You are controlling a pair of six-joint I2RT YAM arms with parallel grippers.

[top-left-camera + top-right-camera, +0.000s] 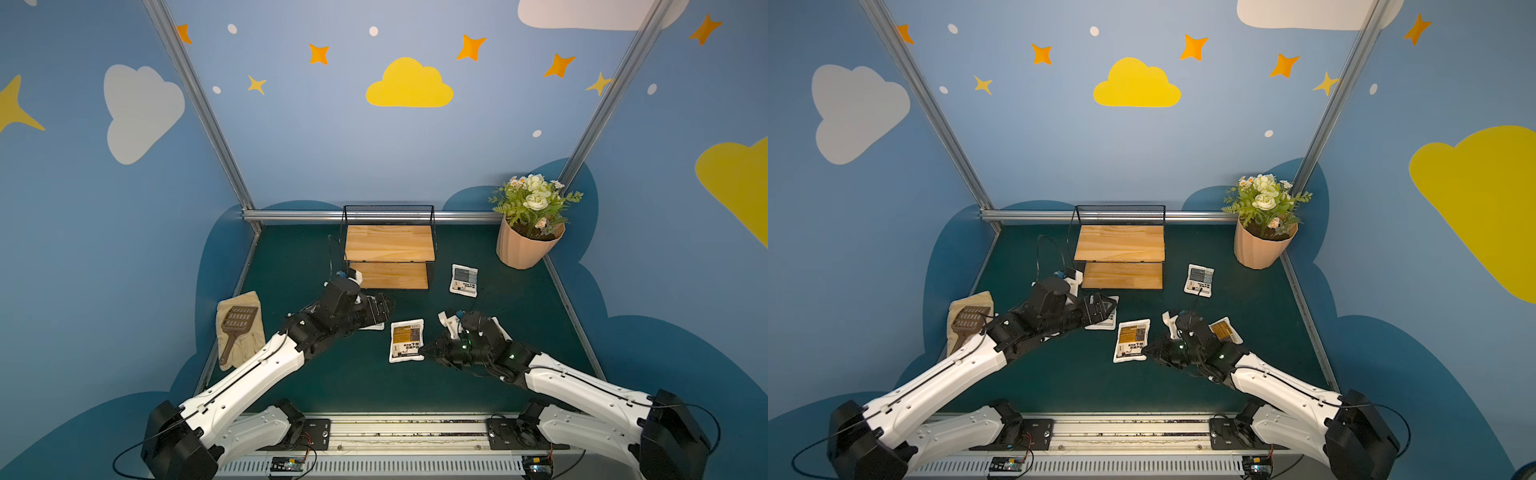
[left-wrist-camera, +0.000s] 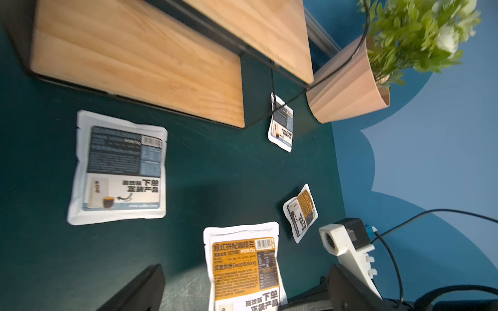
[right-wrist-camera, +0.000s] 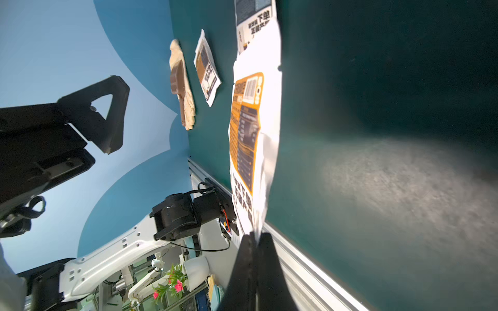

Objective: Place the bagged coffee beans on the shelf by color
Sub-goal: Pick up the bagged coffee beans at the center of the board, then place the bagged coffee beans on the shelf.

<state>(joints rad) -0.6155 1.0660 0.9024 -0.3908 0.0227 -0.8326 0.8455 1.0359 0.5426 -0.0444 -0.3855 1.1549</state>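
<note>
An orange-label pouch of coffee beans [image 1: 406, 340] [image 1: 1131, 340] [image 3: 248, 129] lies mid-mat. My right gripper [image 1: 422, 351] [image 3: 257, 237] is shut on its near edge. My left gripper [image 1: 384, 307] [image 1: 1104, 305] hovers open over a grey-blue pouch [image 1: 1102, 318] [image 2: 121, 167], touching nothing. A second grey-blue pouch [image 1: 464, 280] [image 2: 281, 123] lies right of the shelf [image 1: 388, 249] [image 1: 1120, 249], whose two wooden boards are bare. Another orange pouch [image 1: 1225, 330] [image 2: 300, 212] peeks from under my right wrist. A third orange pouch [image 3: 207, 70] lies near the glove.
A peach ribbed flower pot [image 1: 525, 245] stands at the back right corner. A tan glove with a brown grid scoop [image 1: 239, 328] lies at the left edge of the mat. Metal rails border the green mat [image 1: 332, 382].
</note>
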